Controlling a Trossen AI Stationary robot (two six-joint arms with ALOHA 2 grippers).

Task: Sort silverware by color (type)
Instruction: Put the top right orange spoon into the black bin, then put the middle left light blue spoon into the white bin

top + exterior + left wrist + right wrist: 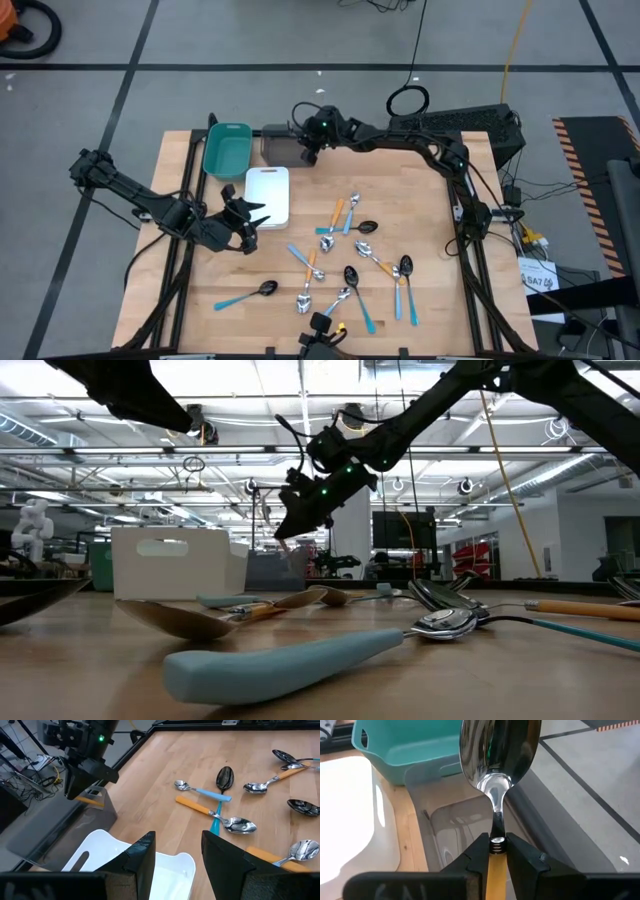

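My right gripper (308, 152) hangs over the grey tray (277, 146) at the table's far edge, shut on a spoon with an orange handle and a shiny silver bowl (500, 750). My left gripper (177, 852) is open and hovers over the white tray (267, 195), touching nothing. The remaining spoons (350, 260), with orange or light-blue handles and silver or black bowls, lie scattered flat on the wooden table, to the right of and nearer than the trays. One blue-handled spoon (245, 296) lies apart near the front edge. My right gripper pinches the spoon between its two fingers at the top of the orange handle (495, 865), right where the metal neck (497, 827) begins. The spoon runs across the fingers, bowl sticking out on one side and handle on the other. It is lifted clear, above the grey tray (465, 835).
The teal tray (227, 150) stands left of the grey one, and the white tray sits just nearer. A small camera mount (322, 328) sits at the table's near edge. Bare wood shows at the table's near left (200, 290). Cables and a black box (470, 125) lie beyond the far right corner.
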